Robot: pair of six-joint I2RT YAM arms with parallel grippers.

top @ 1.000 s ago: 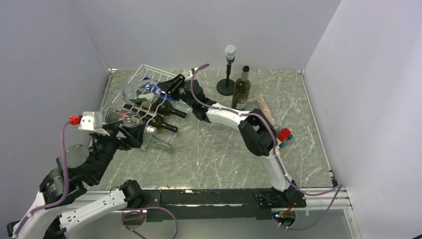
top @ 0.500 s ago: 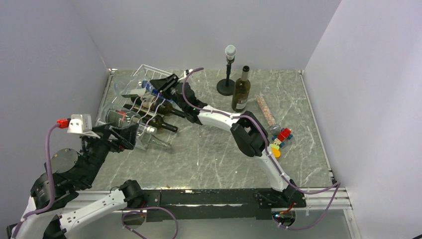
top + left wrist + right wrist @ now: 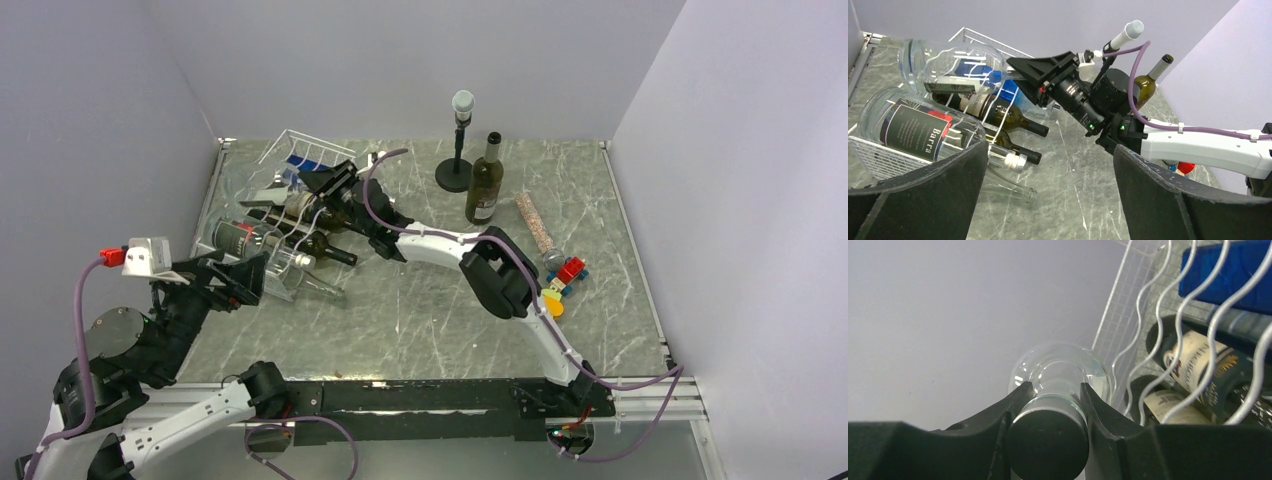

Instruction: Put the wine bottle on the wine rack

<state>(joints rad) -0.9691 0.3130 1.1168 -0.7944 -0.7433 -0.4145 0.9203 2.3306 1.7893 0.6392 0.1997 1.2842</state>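
Note:
My right gripper [image 3: 325, 185] [image 3: 1055, 389] is shut on the black-capped neck of a clear wine bottle [image 3: 262, 180] [image 3: 948, 65] [image 3: 1060, 367] with a green and white label. The bottle lies sideways over the far part of the white wire wine rack [image 3: 305, 143] [image 3: 973, 37] [image 3: 1148, 315]. Whether it rests on the wires I cannot tell. Dark bottles [image 3: 320, 215] [image 3: 998, 112] and a clear "Barra" bottle [image 3: 240, 238] [image 3: 918, 130] lie in the rack. My left gripper [image 3: 235, 282] [image 3: 1050, 147] stands open and holds nothing, near the rack's front corner.
A clear bottle [image 3: 320, 287] [image 3: 1008, 187] lies on the table in front of the rack. A green bottle [image 3: 485, 180] stands upright at the back beside a microphone stand [image 3: 458, 140]. A speckled tube [image 3: 535, 222] and toy bricks [image 3: 565, 275] lie at the right.
My right gripper has carried the clear bottle slightly left over the rack. My left arm has drawn back toward the near left, still open.

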